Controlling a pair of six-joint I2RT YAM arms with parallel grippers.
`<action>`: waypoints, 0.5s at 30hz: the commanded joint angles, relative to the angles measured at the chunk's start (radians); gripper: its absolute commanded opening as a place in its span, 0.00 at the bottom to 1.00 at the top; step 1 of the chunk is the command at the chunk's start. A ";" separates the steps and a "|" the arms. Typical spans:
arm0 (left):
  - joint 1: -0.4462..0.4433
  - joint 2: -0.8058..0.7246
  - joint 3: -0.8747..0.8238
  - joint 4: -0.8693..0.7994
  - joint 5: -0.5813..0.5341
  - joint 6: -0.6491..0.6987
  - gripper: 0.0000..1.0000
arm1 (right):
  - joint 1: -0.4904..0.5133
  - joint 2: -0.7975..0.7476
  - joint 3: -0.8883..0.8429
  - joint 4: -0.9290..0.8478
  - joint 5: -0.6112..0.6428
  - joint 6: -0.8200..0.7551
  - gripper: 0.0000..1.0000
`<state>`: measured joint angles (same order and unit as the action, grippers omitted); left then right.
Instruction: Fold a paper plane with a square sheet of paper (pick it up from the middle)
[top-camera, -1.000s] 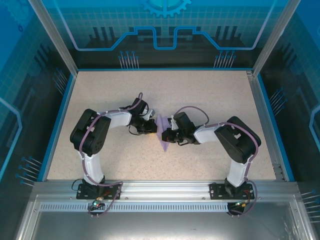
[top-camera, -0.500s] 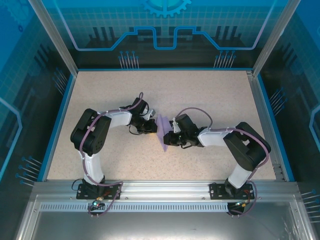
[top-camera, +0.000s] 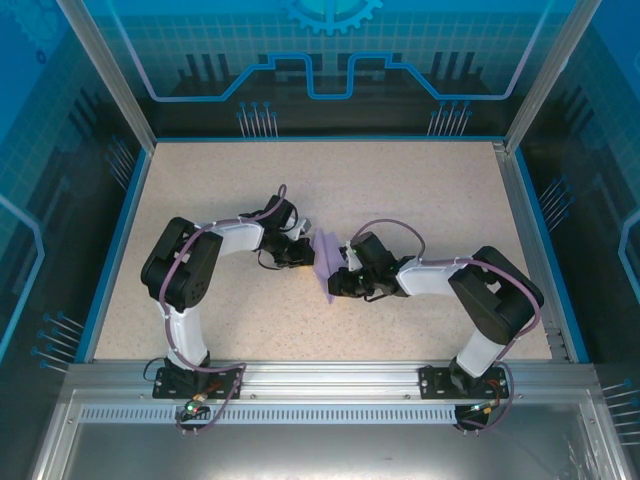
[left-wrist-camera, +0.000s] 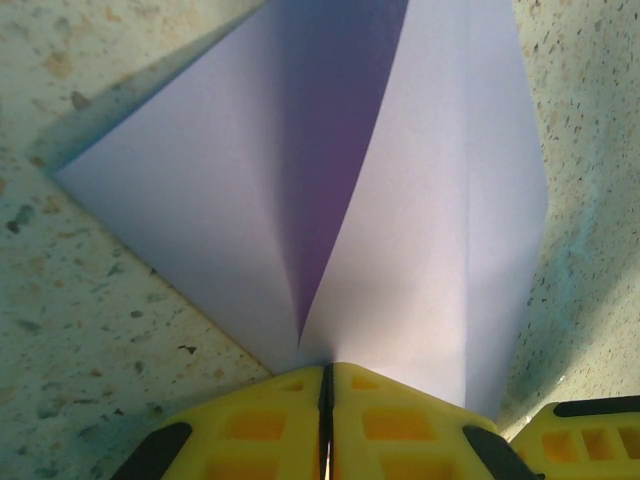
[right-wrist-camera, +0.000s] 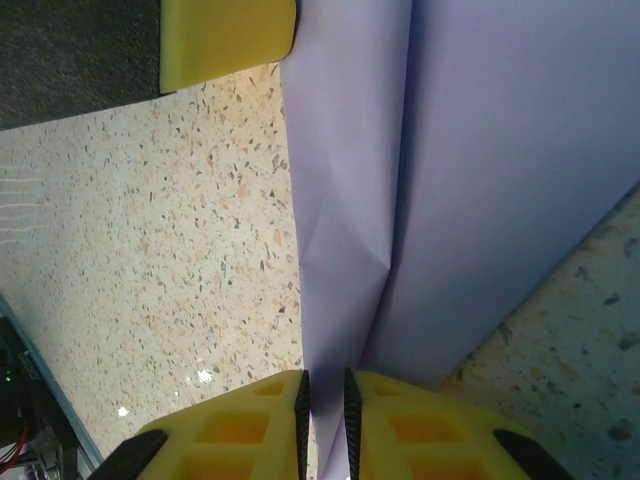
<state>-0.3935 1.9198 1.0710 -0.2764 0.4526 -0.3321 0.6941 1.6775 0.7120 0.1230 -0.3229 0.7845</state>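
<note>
The lavender sheet of paper (top-camera: 325, 262), folded to a pointed shape with a central crease, lies on the table between the two arms. My left gripper (top-camera: 308, 256) is shut on one end of it; in the left wrist view the paper (left-wrist-camera: 400, 200) fans out from the closed yellow jaws of the left gripper (left-wrist-camera: 327, 375). My right gripper (top-camera: 336, 283) sits at the paper's near end. In the right wrist view the right gripper (right-wrist-camera: 324, 385) has its jaws slightly apart, with a flap of the paper (right-wrist-camera: 480, 180) running between them, loose in the gap.
A speckled tabletop (top-camera: 420, 190) has a blue rim and an aluminium frame around it. A yellow finger of the left gripper (right-wrist-camera: 228, 40) shows at the top of the right wrist view. Free room lies behind and to both sides of the arms.
The right gripper has slid toward the near end of the paper and its jaws have parted a little. The right elbow swung outward. The left arm and its grip have not moved.
</note>
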 joint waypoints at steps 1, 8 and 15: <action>-0.013 0.087 -0.034 -0.063 -0.102 0.031 0.10 | 0.016 0.013 0.009 0.007 -0.018 0.001 0.19; -0.017 0.093 -0.037 -0.060 -0.098 0.028 0.10 | 0.022 0.027 0.024 0.021 -0.022 -0.002 0.18; -0.019 0.097 -0.037 -0.058 -0.097 0.029 0.10 | 0.029 0.030 0.038 0.026 -0.025 -0.007 0.17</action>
<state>-0.3935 1.9236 1.0710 -0.2749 0.4591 -0.3321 0.7044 1.6920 0.7250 0.1356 -0.3283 0.7845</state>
